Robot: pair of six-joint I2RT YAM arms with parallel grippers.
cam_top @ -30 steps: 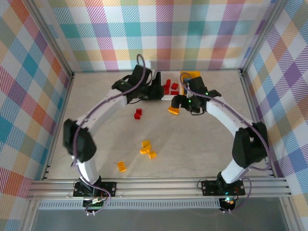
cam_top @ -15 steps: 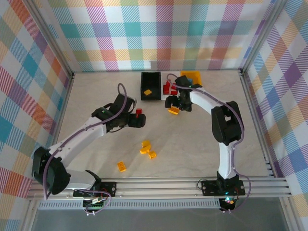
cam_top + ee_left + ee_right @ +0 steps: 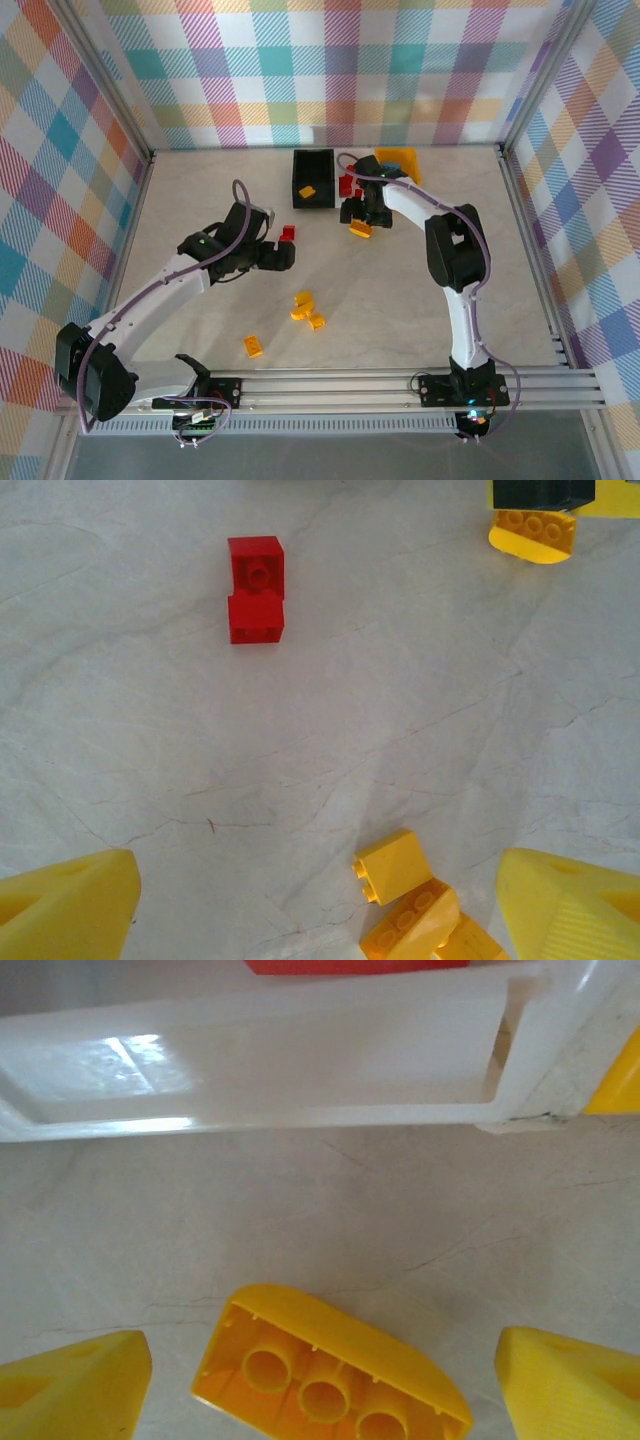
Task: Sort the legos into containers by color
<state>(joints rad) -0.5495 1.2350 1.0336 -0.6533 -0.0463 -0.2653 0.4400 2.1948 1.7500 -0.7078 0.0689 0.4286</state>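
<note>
Both sets of jaws stand apart and empty. The right jaws straddle an overturned yellow-orange brick (image 3: 330, 1375) on the bench (image 3: 420, 700), just beside the white bin (image 3: 250, 1070). They likely close next and carry it to the yellow-orange bin (image 3: 398, 160). The left jaws hover short of a red brick (image 3: 256, 588) and must advance over it.

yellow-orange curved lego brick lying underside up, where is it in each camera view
Top external: the yellow-orange curved plastic brick is in the upper middle, just right of centre.
Left wrist: it is in the top right corner, cut off at the top edge.
Right wrist: it is at the bottom centre, with its hollow underside facing up.
Landmark: the small red plastic brick lies to its left in the top external and left wrist views.
</note>
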